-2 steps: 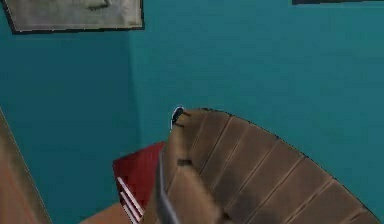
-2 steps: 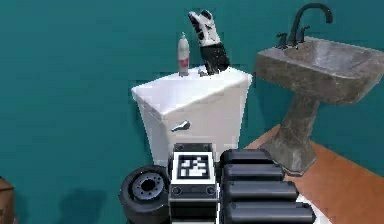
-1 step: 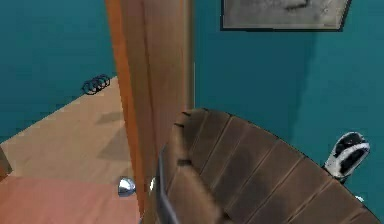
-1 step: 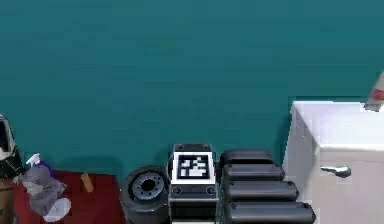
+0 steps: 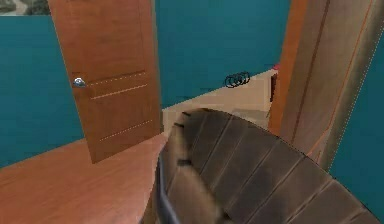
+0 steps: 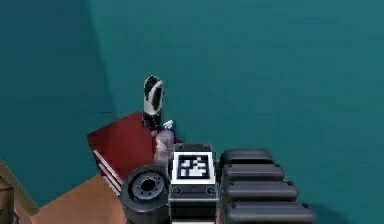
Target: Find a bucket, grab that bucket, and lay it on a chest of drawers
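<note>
In the forward view, we face a teal wall with a wooden door on the left, its round knob on the door's left edge. A second wooden panel leans in at the right. Between them runs a stretch of pale floor with a small cluster of dark rings at its far end. The lower right is taken up by a round vessel of dark wooden staves, very close to the camera, which we take for the bucket. Wooden floor lies to its left.

We judge the bucket stiff and sturdy, fairly weighty for its size, and rough-grained rather than slippery. No handle shows, so the rim seems the best hold, with one finger inside the wall and one outside.

In the arm side view, the arm lies low at the bottom edge, with a white marker square beside it. The hand is a dark rounded body to the left of the marker. We cannot make out its fingers, so we cannot tell its state or whether it holds anything. Just behind it stands a red boxy piece against the teal wall. A slim black-and-white upright thing rises at the piece's top. We cannot tell whether the red piece is the chest of drawers.
</note>
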You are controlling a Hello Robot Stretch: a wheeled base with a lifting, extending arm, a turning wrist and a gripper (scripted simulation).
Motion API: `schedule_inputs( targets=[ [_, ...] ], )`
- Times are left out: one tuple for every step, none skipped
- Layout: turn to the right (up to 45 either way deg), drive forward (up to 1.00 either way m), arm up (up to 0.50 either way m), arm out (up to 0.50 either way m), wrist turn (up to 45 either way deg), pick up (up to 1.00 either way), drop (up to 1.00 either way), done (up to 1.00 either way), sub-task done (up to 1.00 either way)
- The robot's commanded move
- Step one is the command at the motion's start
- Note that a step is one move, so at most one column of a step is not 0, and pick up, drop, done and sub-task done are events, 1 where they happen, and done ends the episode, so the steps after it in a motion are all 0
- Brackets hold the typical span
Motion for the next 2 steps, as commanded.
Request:
schedule_inputs(
  targets=[
    [0.0,0.0,0.0,0.48,0.0,0.0,0.0,0.0,0.0],
    [0.0,0.0,0.0,0.0,39.0,0.0,0.0,0.0,0.0]
  ],
)
